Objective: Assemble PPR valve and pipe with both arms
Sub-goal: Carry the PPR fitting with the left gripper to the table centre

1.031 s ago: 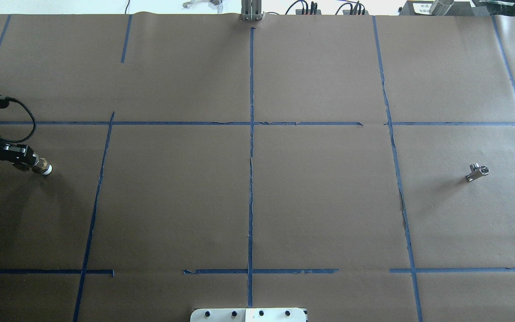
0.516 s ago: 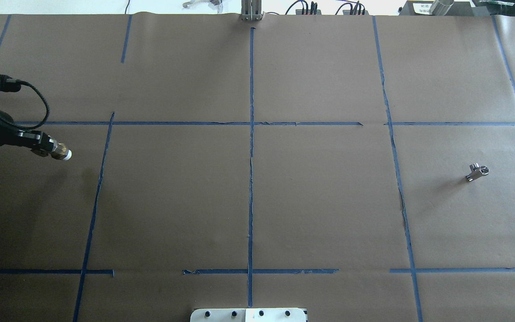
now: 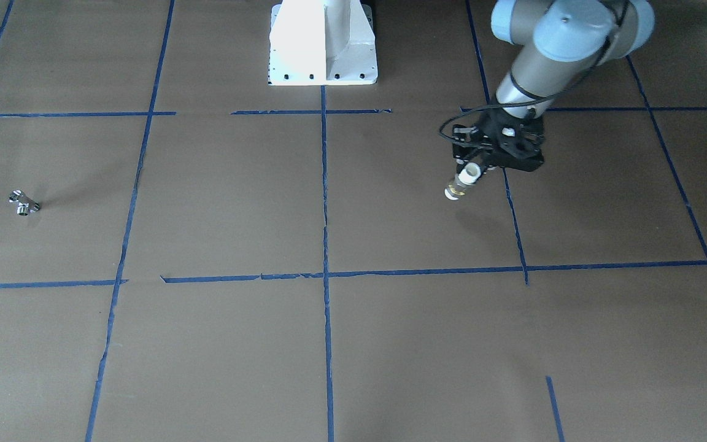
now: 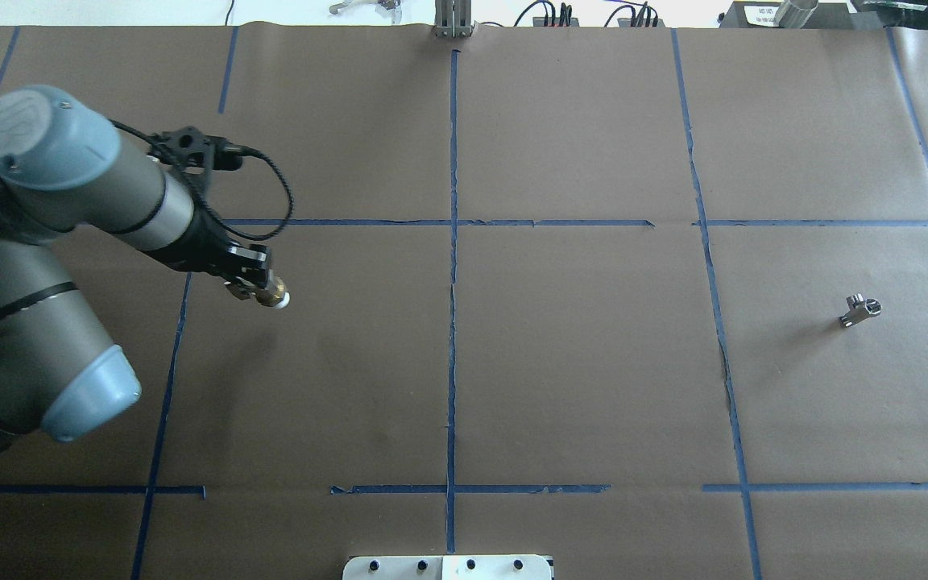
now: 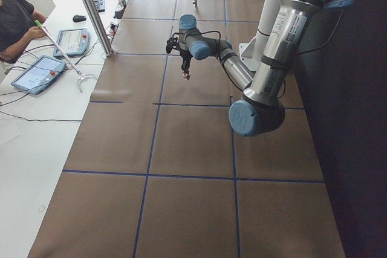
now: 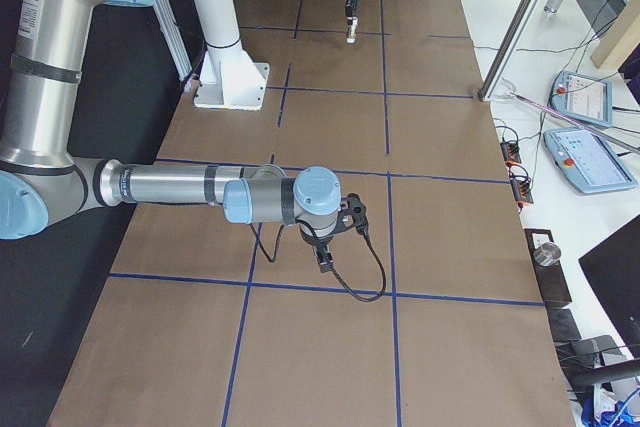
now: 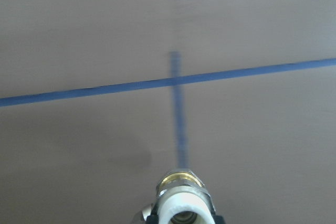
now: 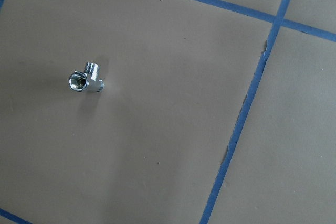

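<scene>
My left gripper [image 4: 253,288] is shut on the pipe [image 4: 275,298], a white tube with a brass collar, and holds it above the table's left half. The pipe sticks out of the fingers, tilted down, in the front-facing view [image 3: 463,182] and fills the bottom edge of the left wrist view [image 7: 181,205]. The chrome PPR valve [image 4: 860,310] lies alone on the brown paper at the far right; it also shows in the front-facing view [image 3: 24,203] and the right wrist view [image 8: 86,80]. My right gripper [image 6: 326,258] shows only in the exterior right view, so I cannot tell if it is open.
Blue tape lines divide the brown paper into squares. The white pedestal base [image 3: 323,43] stands at the robot's edge. An aluminium post [image 4: 453,20] and cables sit at the far edge. An operator [image 5: 15,19] with tablets sits beyond the table.
My left arm has swung right from the table's left edge toward the middle, carrying the pipe. The valve has not moved.
</scene>
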Robot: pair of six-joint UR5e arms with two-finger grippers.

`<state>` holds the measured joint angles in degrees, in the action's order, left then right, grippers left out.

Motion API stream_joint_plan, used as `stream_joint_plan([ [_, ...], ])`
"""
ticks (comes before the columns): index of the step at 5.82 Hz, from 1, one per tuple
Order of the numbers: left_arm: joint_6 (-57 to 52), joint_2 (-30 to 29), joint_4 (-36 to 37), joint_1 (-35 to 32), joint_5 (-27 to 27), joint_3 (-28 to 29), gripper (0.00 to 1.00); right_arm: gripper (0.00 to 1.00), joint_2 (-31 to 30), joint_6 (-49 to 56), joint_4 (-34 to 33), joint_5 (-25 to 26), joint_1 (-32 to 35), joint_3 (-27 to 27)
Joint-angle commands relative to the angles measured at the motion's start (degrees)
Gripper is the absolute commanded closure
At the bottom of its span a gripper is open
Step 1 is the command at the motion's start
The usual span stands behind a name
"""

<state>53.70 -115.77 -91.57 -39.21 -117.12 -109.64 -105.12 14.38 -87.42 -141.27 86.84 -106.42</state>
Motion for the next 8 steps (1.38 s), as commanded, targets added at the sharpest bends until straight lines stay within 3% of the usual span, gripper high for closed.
stream_joint_plan([
  [1,8.9,-11.7,5.5,8.8,6.8,4.0,1.00,0.00,0.0,-0.3,1.7,-0.1,-0.1,0.0],
  [2,11.9,-19.2,5.4,10.2,9.7,11.5,1.00,0.00,0.0,-0.1,1.7,-0.6,-0.3,0.0],
  [4,13.9,-25.3,1.6,12.0,12.3,20.9,1.00,0.00,0.0,-0.6,1.7,-1.3,-0.5,0.2],
  [8,14.2,-24.9,2.4,13.6,15.3,21.2,1.00,0.00,0.1,-2.7,1.9,-1.4,-0.5,0.6],
])
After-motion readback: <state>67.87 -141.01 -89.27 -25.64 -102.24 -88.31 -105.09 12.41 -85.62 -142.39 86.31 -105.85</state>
